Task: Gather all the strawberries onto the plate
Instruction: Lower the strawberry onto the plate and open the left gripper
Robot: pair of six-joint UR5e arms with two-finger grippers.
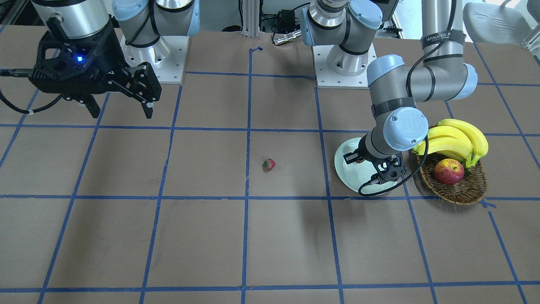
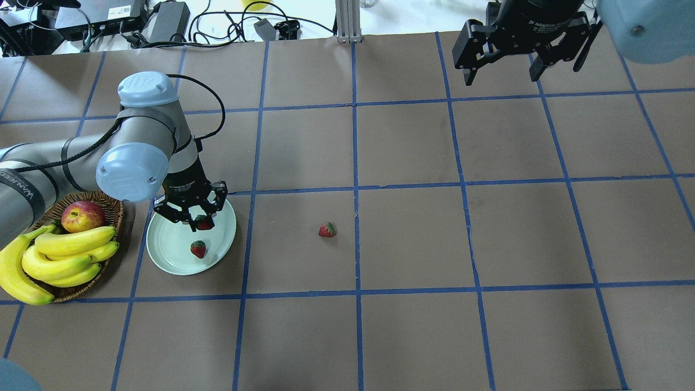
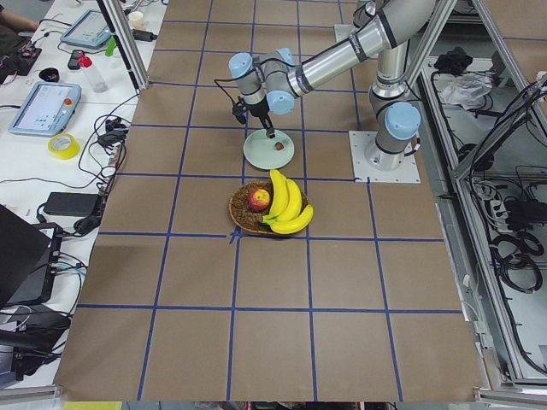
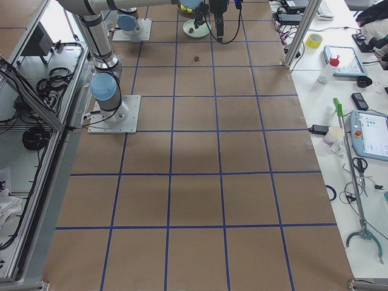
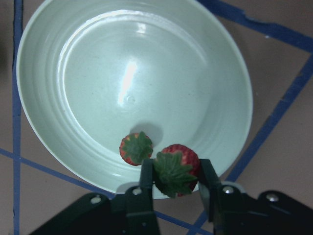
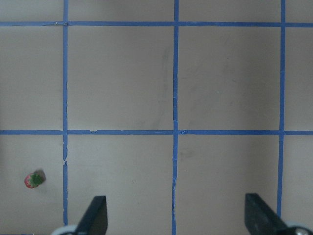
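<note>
My table (image 2: pixel 412 336): brown top, blue tape grid (image 2: pixel 355 163), even light. Far side: white bench (image 3: pixel 26 162), tablets (image 3: pixel 44 107), yellow tape roll (image 3: pixel 63 145), cables (image 3: pixel 109 137). Aluminium post (image 2: pixel 347 21) mid far edge, power bricks (image 2: pixel 168 19) left of it. Grey chair (image 1: pixel 493 21) behind me, left.

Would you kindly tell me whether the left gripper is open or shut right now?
Shut on a strawberry: the left wrist view shows the left gripper clamping both its sides, above the plate.

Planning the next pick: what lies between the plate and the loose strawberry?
Between plate and strawberry, only bare table and one blue tape line, overhead view.
</note>
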